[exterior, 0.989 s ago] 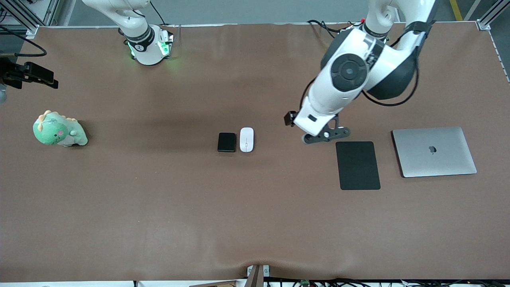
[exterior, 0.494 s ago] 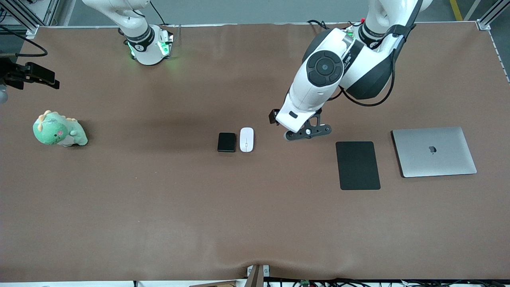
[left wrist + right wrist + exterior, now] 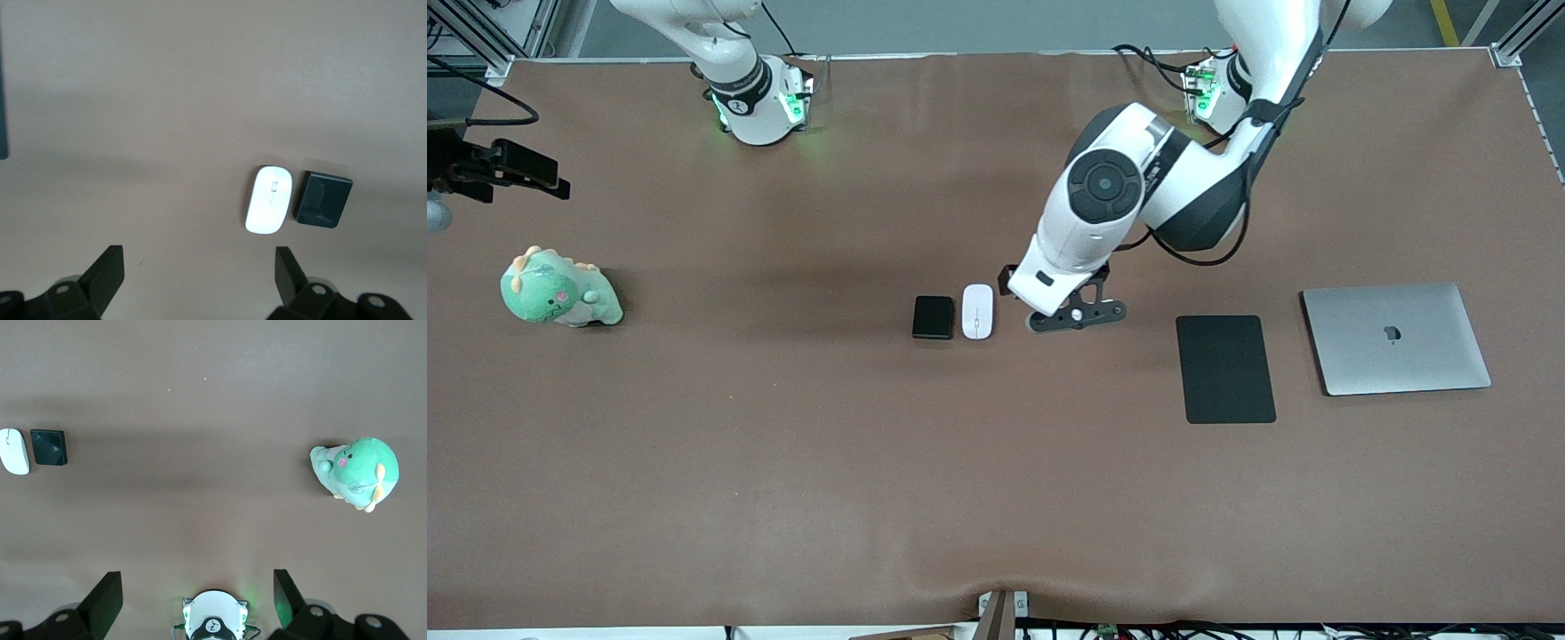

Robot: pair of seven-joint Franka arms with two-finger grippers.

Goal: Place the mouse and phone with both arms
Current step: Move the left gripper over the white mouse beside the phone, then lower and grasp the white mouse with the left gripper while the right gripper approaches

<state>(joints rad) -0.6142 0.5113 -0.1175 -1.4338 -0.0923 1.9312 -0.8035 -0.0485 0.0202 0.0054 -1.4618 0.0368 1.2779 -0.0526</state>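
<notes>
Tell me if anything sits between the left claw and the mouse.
Nothing visible does. The left claw hangs open over bare table beside the mouse, toward the left arm's end. The phone lies beside the mouse toward the right arm's end, so it is clear of that path.

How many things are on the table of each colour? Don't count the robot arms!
Black: 2, the phone and the mat
White: 1, the mouse
Silver: 1, the laptop
Green: 1, the toy dinosaur
Total: 5
</notes>
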